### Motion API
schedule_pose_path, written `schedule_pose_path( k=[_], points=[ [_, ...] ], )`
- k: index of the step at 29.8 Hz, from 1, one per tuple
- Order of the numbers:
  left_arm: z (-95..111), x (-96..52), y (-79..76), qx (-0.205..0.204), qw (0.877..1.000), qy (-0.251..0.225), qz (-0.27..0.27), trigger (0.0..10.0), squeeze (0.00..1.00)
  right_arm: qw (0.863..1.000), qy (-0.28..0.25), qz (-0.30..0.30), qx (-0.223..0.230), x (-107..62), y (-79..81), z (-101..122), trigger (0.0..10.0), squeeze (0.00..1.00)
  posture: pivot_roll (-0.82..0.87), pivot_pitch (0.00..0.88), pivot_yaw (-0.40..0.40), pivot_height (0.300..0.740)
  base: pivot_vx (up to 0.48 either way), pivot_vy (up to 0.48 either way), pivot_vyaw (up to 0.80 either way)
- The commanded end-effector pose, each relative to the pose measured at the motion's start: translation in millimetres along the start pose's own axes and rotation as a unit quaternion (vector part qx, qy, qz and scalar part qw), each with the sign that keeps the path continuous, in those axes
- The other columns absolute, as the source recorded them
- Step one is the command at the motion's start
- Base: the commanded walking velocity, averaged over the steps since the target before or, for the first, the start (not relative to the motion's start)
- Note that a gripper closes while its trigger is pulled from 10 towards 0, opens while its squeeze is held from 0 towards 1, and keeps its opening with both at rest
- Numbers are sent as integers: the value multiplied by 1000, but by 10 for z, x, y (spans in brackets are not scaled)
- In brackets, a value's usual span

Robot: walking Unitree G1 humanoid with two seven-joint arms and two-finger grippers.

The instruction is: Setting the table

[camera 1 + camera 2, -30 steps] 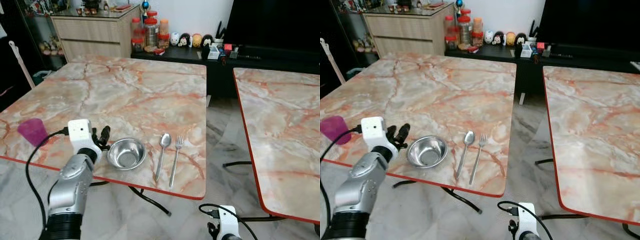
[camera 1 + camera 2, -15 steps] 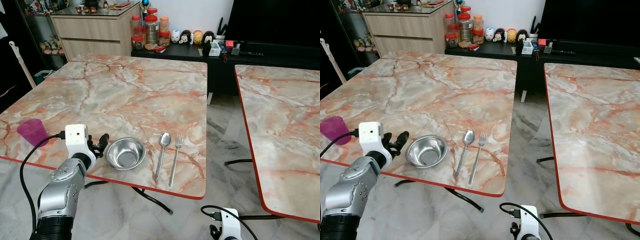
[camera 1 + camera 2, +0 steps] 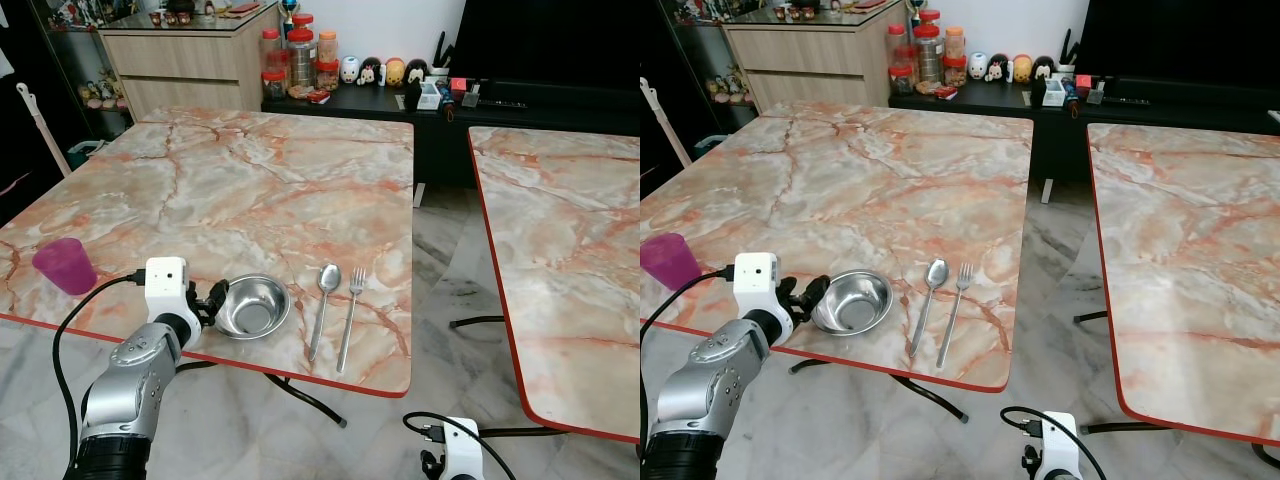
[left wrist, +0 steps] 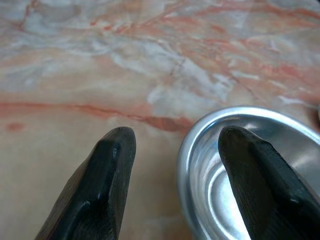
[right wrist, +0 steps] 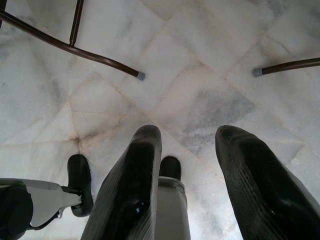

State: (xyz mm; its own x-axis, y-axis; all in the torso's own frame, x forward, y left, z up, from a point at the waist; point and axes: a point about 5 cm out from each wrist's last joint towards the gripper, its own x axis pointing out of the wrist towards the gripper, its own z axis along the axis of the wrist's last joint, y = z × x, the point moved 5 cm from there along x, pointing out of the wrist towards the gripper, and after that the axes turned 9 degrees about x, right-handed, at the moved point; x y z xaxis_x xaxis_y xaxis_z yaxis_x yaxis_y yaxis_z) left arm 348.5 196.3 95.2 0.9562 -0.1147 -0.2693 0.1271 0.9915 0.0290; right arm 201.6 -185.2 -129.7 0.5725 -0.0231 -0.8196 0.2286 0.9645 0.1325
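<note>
Steel bowl (image 3: 252, 306), left end effector (image 3: 214, 298) straddling its rim, fingers apart

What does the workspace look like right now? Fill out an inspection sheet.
Surface: marble table with red edge; second table to the right.
Job's things: steel bowl, spoon and fork side by side near the front edge; purple cup far left.
Clutter: nothing seen on the table.
Grippers: left gripper open, one finger over the bowl's rim; right gripper open, hanging over the floor.
Cables: black cable on the left arm.
Surroundings: cabinet, jars.
</note>
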Motion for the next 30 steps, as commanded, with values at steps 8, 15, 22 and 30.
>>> schedule_pose_path(
  k=[8, 15, 22, 30],
  points=[
    [-171, 14, 114, 11, 998, 54, 13, 10000, 0, 1000, -5, -2, 8, 0, -17, 24, 10000, 0, 81, 0, 15, 732, 0, 0, 0],
    [-349, 8, 83, 18, 995, 98, -5, 10000, 0, 1000, -6, -2, 10, 1, -15, 32, 10000, 0, 73, 0, 19, 732, 0, 0, 0],
    [-265, 31, 98, 0, 996, 85, -4, 10000, 0, 1000, -6, -1, 11, 3, -9, 37, 10000, 0, 77, 0, 17, 732, 0, 0, 0],
    [45, -22, 316, -22, 999, 39, 19, 10000, 0, 1000, -6, 1, 9, 6, 12, 37, 10000, 0, 90, 0, 15, 732, 0, 0, 0]
  ],
)
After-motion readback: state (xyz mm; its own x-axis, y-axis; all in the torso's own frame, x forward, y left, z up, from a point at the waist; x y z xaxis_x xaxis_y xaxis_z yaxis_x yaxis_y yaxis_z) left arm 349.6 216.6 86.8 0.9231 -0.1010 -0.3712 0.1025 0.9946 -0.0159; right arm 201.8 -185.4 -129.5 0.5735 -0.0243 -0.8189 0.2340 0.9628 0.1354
